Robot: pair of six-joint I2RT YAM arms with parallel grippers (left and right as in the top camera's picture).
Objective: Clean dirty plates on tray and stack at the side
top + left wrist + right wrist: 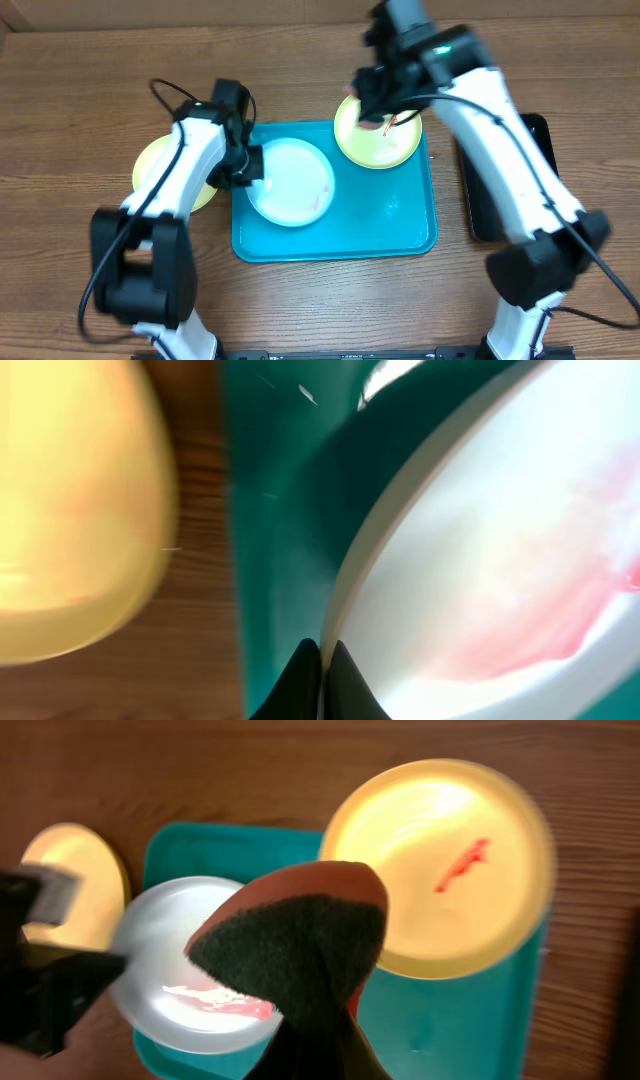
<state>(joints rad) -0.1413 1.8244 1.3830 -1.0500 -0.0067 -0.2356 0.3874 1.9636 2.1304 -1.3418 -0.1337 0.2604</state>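
- three plates show from overhead. a light blue plate point(295, 185) lies in the left half of the teal tray point(390, 225). a streaked yellow-green plate point(378, 140) sits at the tray's far right corner, overlapping the rim. a second yellow-green plate point(155, 165) rests off the tray on the bench point(80, 100), just to its left and partly under my left arm.
- my left tool point(322, 678) is at the left edge of the light blue plate. in the left wrist view its fingers are pinched on the plate's rim.
- pink-red smears point(560, 630) spread across that plate's pale centre.
- my right tool point(318, 1045) is clamped on a sponge point(295, 940), rust-brown with a dark scrub face turned toward the wrist camera.
- from overhead the right tool hangs over the far edge of the streaked yellow-green plate. i cannot tell whether the sponge touches it.
- one red streak point(462, 865) marks that plate, right of its middle.
- a black tray point(478, 200) lies on the bench to the right of the teal tray, apart from it and partly hidden by my right arm.
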